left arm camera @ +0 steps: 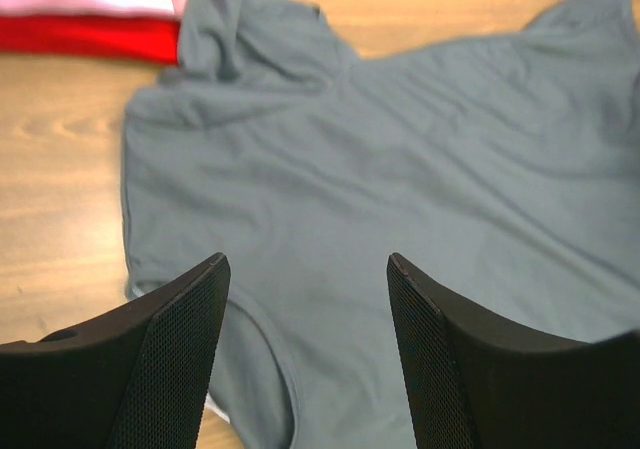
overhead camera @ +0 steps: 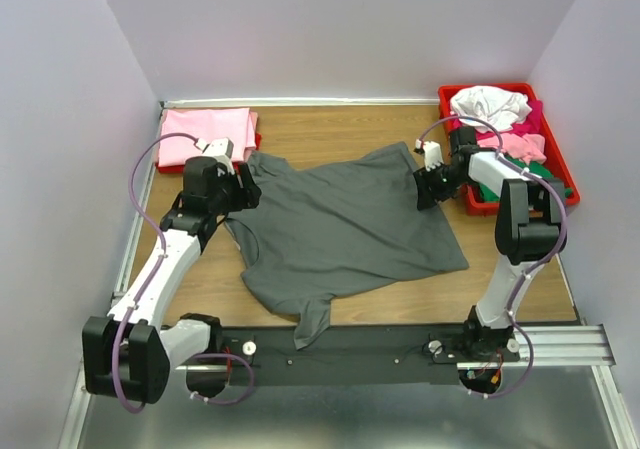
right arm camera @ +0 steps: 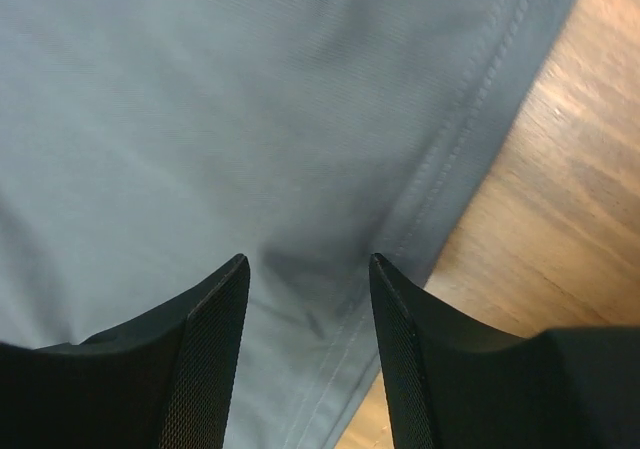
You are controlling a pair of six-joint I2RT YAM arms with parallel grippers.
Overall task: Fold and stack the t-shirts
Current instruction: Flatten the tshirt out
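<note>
The dark grey t-shirt (overhead camera: pixel 350 219) lies spread out, mostly flat, in the middle of the wooden table (overhead camera: pixel 330 129). Its cloth is gently rumpled, and one sleeve trails off the near edge onto the black rail (overhead camera: pixel 400 354) where the arms are bolted.

The left gripper (left arm camera: pixel 305 264) hangs over the shirt's left side, close to the sleeve there. Its jaws stand well apart with nothing between them, only flat grey cloth below. The right gripper (right arm camera: pixel 308 261) sits low over the shirt's right-hand hem, just inside the stitched edge and next to bare wood. Its jaws are parted too, somewhat less widely. A small crease of cloth shows between the tips, but no fold is clamped in them.

At the back left a folded pink t-shirt (overhead camera: pixel 205 131) rests on a red tray (overhead camera: pixel 170 166), just beyond the grey shirt's upper corner. At the back right a second red tray (overhead camera: pixel 562 174) holds a loose heap of t-shirts (overhead camera: pixel 490 104), white on top, with pink, magenta and green under it. The right arm reaches across in front of that tray.
</note>
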